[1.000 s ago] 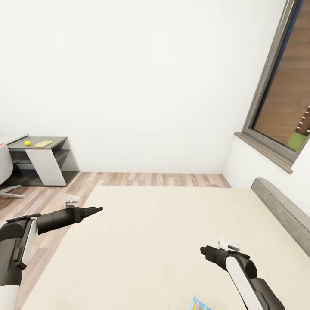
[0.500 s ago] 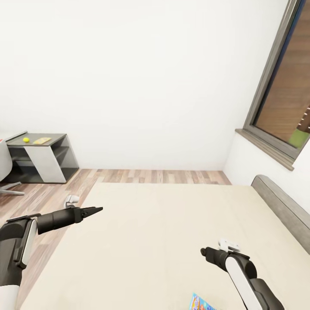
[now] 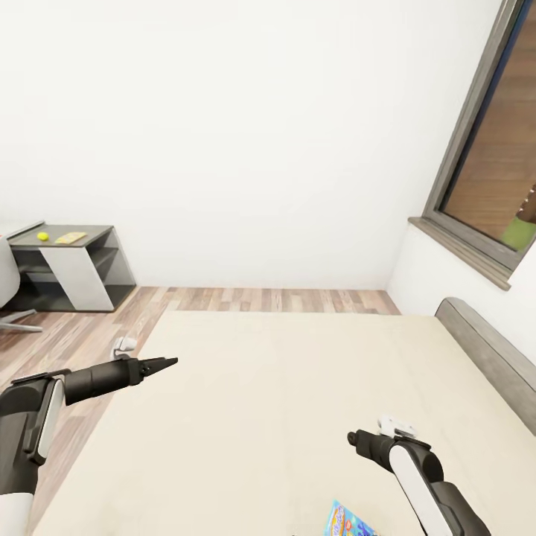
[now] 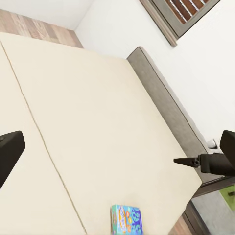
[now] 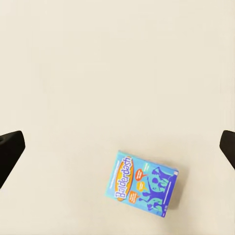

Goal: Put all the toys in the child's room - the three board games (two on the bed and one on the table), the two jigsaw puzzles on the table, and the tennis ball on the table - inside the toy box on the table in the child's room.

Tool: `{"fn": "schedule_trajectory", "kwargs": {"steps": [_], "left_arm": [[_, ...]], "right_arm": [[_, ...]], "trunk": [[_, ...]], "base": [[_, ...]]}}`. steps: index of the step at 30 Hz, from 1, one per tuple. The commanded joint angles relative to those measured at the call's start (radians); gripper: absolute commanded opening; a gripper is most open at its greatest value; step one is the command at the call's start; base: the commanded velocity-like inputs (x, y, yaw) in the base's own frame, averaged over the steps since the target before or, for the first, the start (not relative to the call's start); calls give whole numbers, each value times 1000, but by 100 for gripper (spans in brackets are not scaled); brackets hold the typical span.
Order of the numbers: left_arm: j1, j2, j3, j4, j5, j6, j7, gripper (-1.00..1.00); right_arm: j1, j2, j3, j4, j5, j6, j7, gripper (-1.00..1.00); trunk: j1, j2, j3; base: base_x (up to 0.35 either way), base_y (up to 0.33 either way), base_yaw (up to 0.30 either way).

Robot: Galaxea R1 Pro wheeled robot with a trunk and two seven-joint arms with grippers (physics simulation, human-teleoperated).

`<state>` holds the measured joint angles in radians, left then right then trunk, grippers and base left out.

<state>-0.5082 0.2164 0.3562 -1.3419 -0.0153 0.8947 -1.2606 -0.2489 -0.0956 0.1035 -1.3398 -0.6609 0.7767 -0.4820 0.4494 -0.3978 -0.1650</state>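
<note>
there, blue board game (image 5: 143, 184) on cream bed (image 3: 283, 387)

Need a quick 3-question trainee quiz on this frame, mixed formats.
1. True or false: the blue board game lies flat on the bed.
2. The tennis ball sits on: A) the bed B) the table C) the floor.
3. Fill in: the right gripper has its fingers ____ above the game.

Key: 1 true; 2 B; 3 open.
</note>
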Motion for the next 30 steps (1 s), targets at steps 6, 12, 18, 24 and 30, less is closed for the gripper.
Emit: {"fn": "schedule_trajectory", "kwargs": {"steps": [6,12,18,24,30], "left_arm": [[-1,1,2,0,-2,11,-5,100],[-1,1,3,0,-2,10,-5,100],[-1,1,3,0,-2,10,-5,100],[-1,1,3,0,-2,11,-5,100],[-1,1,3,-1,-2,10,-6,100]], "right_arm": [[-1,-2,2,-1,-11,2,-9,100],[-1,-2,2,-1,-11,3,-8,100],[0,-1,4,-1,-7,1,-7,100],[0,-1,5,-2,-5,0,-7,100],[0,-1,5,-2,-5,0,-7,100]], "trunk": [[1,-2,-12],[1,-2,-22],[1,-2,-32],[1,-2,-41],[1,-2,-43]], "base": [[0,0,0],[0,0,0],[0,0,0],[0,0,0],[0,0,0]]}}
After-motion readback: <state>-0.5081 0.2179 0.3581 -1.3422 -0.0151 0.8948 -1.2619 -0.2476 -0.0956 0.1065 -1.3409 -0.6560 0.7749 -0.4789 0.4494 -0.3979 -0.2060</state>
